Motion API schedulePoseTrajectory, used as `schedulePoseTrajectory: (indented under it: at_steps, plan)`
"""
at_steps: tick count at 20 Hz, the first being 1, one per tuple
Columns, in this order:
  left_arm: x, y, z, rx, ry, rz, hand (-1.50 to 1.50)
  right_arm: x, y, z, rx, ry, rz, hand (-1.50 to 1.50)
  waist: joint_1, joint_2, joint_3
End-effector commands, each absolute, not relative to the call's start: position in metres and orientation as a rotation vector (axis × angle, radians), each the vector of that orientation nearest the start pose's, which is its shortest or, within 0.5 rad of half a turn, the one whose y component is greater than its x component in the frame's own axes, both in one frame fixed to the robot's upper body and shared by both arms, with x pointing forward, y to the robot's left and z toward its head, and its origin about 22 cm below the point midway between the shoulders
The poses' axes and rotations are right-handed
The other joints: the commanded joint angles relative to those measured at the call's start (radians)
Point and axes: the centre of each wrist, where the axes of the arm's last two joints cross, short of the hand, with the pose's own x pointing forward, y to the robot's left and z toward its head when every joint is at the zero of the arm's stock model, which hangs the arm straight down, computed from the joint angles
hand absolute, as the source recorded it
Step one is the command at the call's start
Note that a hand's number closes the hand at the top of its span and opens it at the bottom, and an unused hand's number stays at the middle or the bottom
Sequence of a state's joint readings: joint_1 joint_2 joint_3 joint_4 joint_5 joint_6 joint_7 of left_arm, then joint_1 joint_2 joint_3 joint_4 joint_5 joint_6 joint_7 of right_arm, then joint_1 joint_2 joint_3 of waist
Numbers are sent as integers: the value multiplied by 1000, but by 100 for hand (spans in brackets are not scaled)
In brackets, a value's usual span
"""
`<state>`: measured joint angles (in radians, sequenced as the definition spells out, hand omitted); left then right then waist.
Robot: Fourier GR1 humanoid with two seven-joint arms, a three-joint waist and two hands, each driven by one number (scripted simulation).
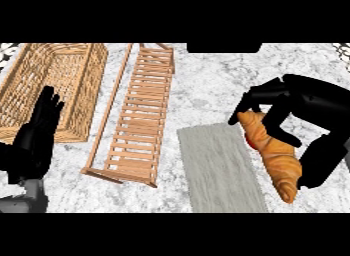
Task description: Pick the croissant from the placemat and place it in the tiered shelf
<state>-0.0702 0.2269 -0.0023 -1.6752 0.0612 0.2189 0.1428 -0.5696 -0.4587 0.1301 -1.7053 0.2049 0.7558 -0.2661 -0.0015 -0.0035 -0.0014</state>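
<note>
White and grey marble covered the table [207, 80], seen steeply from above. On the far left stood a wicker basket [95, 85], long and rectangular, and just beside it lay the tiered shelf [137, 115], a wooden piece of pale slats running from the far edge towards the near left. A grey placemat [215, 170] lay to the right of the shelf, apart from it, with bare marble between them.

The croissant [275, 156] was at the placemat's right edge, its length running from far left to near right. Its far end overlapped the mat's upper right corner in the view, and its near tip pointed off the mat over the marble. Whether it rested on the surface or was raised above it could not be told.

The right hand [311, 100] came in from the right side and sat over the croissant's far half. Its fingers [280, 131] were curled down across the pastry, and the thumb [318, 160] closed in against its right side, so the hand was clamped on the croissant.

The left hand [34, 140] rested at the left edge, fingers straight and together, in front of the basket's near end.
</note>
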Motion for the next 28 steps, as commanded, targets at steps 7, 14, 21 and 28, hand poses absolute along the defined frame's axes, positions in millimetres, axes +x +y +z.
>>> schedulePoseTrajectory:
  at_steps: [7, 14, 21, 28]
  plan:
    - [244, 261, 64, 235, -1590, 25, 0, 349, -205, 247, 187, -1962, 1408, 150, 11, 3, 1]
    - [259, 272, 63, 256, -1611, 30, 0, 377, -132, 235, 208, -1936, 1338, 150, 14, 4, 1]
    - [250, 270, 55, 227, -1608, 27, 0, 394, -87, 199, 200, -1975, 1264, 150, 22, 7, 1]
    - [262, 253, 62, 236, -1619, 31, 0, 408, -65, 178, 247, -2011, 1220, 150, 14, 6, 1]
